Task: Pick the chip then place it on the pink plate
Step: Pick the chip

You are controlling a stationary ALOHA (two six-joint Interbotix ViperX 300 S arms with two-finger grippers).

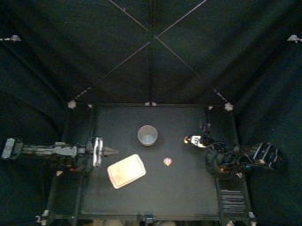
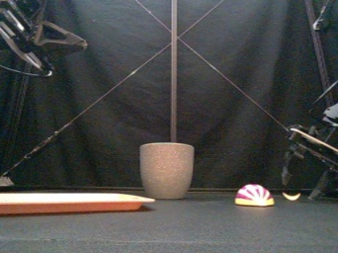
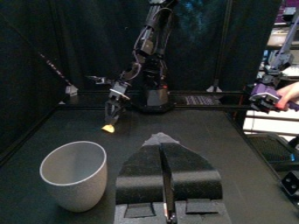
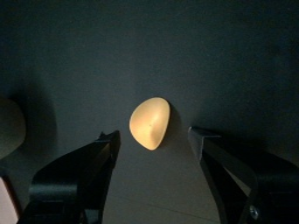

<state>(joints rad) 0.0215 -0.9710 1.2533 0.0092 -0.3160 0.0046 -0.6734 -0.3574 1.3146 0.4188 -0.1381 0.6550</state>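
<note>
**Reach for the chip: right jaws spread, nothing gripped yet**

On the desk [image 1: 177,196] the left arm rests out to the left of the grey cup [image 2: 166,170]. The left gripper [image 3: 163,144] has its jaws pressed together on nothing. The right gripper [image 4: 153,136] hangs to the cup's right, jaws released wide and empty.

The pink plate [image 2: 73,202] lies left of the cup and nearer the desk's front edge. A small pink-and-yellow domed toy [image 2: 255,196] sits right of the cup. Further right of the cup lies the chip [image 4: 151,122], a pale yellow oval (the smallest thing here). It is on the desk, in line with the gap between the right jaws and touching neither.

This reads as the approach step of the pick. The chip's long axis seems to run along the jaws' own length, not across the gap, though I cannot tell which end leads. Closing would therefore fall across its narrow width, which suits a grasp. The next move calls for lowering until the jaws straddle the chip, then closing gently. After that comes a lift and a carry past the cup to the plate.
</note>
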